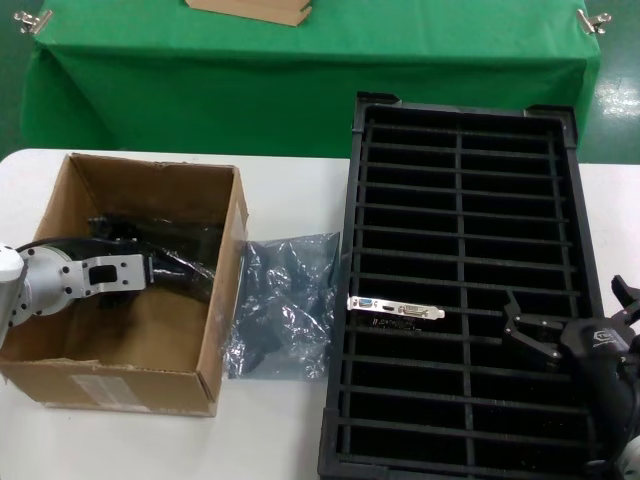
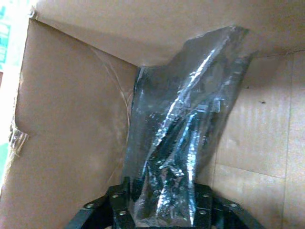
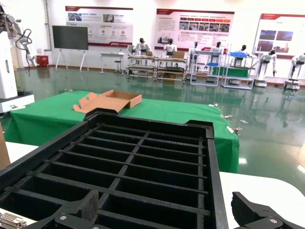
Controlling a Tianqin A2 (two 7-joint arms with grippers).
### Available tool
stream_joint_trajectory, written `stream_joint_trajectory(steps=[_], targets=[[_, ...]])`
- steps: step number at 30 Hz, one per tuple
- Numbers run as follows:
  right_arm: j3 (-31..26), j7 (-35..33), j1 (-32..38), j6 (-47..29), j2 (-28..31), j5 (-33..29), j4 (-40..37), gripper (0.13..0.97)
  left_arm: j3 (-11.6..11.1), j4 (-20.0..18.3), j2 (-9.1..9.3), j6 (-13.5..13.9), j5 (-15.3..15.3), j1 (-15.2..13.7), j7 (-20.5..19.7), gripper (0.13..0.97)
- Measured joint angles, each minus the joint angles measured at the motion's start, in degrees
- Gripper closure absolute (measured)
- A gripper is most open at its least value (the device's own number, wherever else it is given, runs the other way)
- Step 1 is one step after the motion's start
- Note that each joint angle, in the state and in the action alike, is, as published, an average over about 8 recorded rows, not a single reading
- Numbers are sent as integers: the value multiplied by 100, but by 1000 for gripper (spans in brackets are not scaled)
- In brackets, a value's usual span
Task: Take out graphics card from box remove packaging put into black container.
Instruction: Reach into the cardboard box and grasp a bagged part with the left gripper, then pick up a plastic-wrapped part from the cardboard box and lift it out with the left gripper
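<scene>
The brown box (image 1: 215, 320) stands open on the white table at the left. My left gripper (image 1: 132, 256) reaches down into it and is closing on the crinkly grey packaging (image 2: 186, 133), which rises between the jaws of the left gripper (image 2: 164, 210). A dark graphics card (image 2: 190, 138) shows dimly through the plastic. The black container (image 1: 460, 140) fills the right side. My right gripper (image 1: 572, 315) hovers open over the container's near right part, holding nothing. The right wrist view shows that gripper (image 3: 167, 207) with its pads wide apart above the container's slots (image 3: 143, 157).
An empty grey-blue bag (image 1: 285, 300) lies flat on the table between box and container. A card with a silver bracket and blue port (image 1: 395, 310) sits in a container slot, left column. A flat cardboard piece (image 1: 250, 10) lies on the green table behind.
</scene>
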Motion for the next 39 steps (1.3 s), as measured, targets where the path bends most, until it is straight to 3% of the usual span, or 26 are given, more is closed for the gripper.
stream_joint_trajectory(steps=[9, 13, 21, 25, 29, 39], targets=[[0, 0, 0, 0, 0, 0, 0, 129, -91, -3, -17, 90, -40, 26, 83, 784], [0, 0, 0, 0, 0, 0, 0, 129, -153, -11, -38, 144, -84, 23, 118, 784], [0, 0, 0, 0, 0, 0, 0, 129, -369, -71, -125, 368, -273, 43, 82, 903], [0, 0, 0, 0, 0, 0, 0, 129, -468, -190, -190, 509, -363, 115, -49, 922], [0, 0, 0, 0, 0, 0, 0, 129, -440, -634, -304, 621, -330, 331, -427, 948], [0, 0, 0, 0, 0, 0, 0, 129, -176, -2607, -843, 801, -27, 1239, -2039, 957]])
